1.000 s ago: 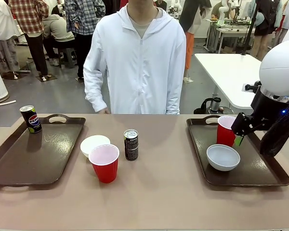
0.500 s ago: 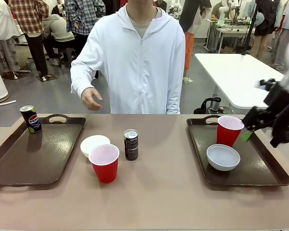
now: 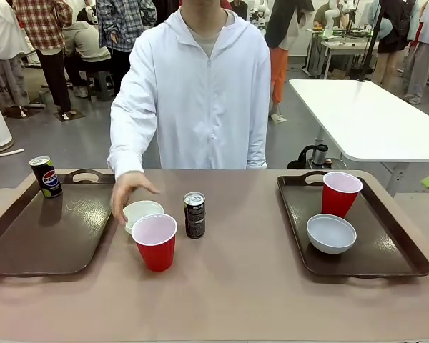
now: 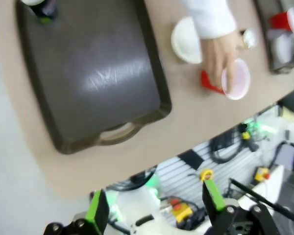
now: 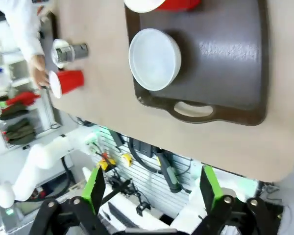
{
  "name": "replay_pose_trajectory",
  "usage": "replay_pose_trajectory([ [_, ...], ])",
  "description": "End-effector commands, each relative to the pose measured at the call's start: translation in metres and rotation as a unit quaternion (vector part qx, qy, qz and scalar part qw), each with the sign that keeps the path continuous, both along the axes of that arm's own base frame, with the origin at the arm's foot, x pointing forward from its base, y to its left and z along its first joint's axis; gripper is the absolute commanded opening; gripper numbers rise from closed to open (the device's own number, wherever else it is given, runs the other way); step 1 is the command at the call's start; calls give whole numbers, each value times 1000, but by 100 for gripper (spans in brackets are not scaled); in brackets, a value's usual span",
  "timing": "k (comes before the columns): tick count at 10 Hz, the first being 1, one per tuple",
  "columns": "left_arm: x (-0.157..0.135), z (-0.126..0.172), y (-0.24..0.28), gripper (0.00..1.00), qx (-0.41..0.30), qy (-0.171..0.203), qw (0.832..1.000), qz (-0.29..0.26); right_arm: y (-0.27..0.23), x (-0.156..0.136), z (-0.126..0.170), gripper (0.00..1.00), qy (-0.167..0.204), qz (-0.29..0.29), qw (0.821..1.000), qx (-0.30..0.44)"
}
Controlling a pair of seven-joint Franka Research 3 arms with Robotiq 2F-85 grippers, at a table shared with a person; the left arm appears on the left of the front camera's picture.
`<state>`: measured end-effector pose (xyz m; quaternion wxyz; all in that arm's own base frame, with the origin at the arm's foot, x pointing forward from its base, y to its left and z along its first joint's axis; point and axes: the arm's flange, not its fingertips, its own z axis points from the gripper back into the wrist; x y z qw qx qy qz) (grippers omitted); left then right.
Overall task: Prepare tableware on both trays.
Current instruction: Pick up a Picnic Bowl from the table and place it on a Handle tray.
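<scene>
Now the right pincer (image 5: 152, 188) has pulled back, wide open and empty, with the red cup (image 3: 339, 193) and bowl (image 3: 331, 233) left on the right tray (image 3: 293, 214), well ahead of its fingers. The person's hand (image 3: 125, 194) has come down by the other bowl (image 3: 144, 211), far from the wide-open left pincer (image 4: 156, 205). I think that tray just needs the can (image 3: 194, 214).

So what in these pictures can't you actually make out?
Front view: the person's hand covers part of the whitish bowl; touching or hovering, cannot tell.
Front view: print on the middle soda can is too small to read.
Left wrist view: the soda can on the left tray is blurred and cut by the top edge.
Right wrist view: the red cup on the right tray is cut by the top edge.
</scene>
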<state>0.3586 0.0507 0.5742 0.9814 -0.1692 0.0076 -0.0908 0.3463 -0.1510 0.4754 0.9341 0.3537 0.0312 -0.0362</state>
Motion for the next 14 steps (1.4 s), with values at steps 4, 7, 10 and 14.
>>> replay_pose_trajectory([
  [4,38,-4,-100,100,123,1,992,-18,-89,-12,-15,100,-54,-113,986,109],
  [7,39,-16,-142,100,129,-44,991,-9,-116,-20,-26,100,-87,-174,969,149],
  [10,25,-28,-141,100,56,-88,994,-17,-109,-25,-17,100,-53,-152,979,122],
  [14,-110,7,-73,100,-3,-67,989,-135,-109,-25,-17,100,-53,-152,979,122],
])
